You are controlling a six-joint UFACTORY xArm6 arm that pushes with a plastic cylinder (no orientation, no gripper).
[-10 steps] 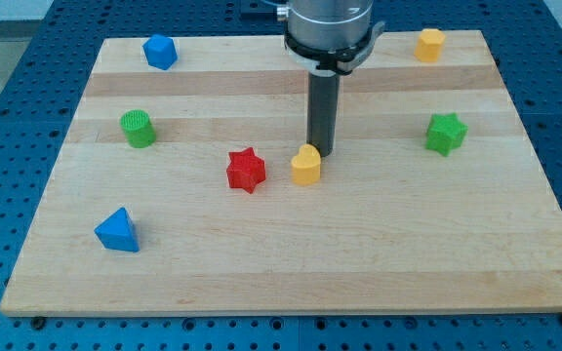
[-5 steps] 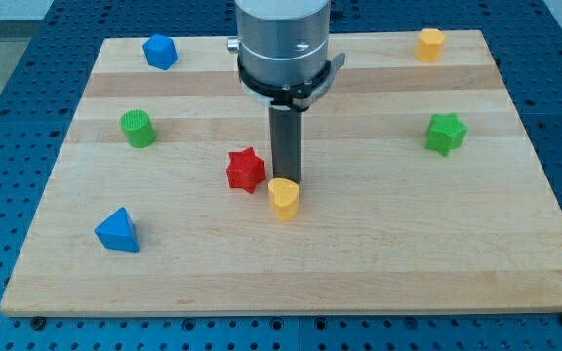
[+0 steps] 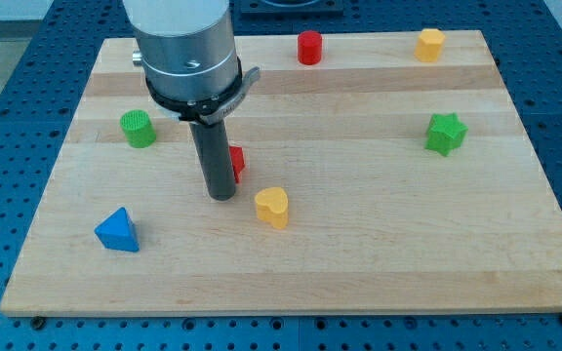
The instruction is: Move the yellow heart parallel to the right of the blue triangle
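Observation:
The yellow heart (image 3: 272,207) lies near the board's middle, lower than centre. The blue triangle (image 3: 117,231) sits at the view's lower left. My tip (image 3: 221,195) rests on the board just left of the yellow heart and slightly above it, with a small gap between them. The rod hides most of the red star (image 3: 236,161), of which only a sliver shows at the rod's right. The heart is to the right of the triangle and a little higher in the view.
A green cylinder (image 3: 138,128) stands at the left. A green star (image 3: 445,133) is at the right. A red cylinder (image 3: 308,47) and a yellow block (image 3: 429,44) sit near the top edge. The wooden board (image 3: 359,263) rests on a blue pegboard.
The arm swept down and left, pushing the yellow heart down-left, then moved left past it. The arm now hides the blue block at the top left and uncovers the red cylinder.

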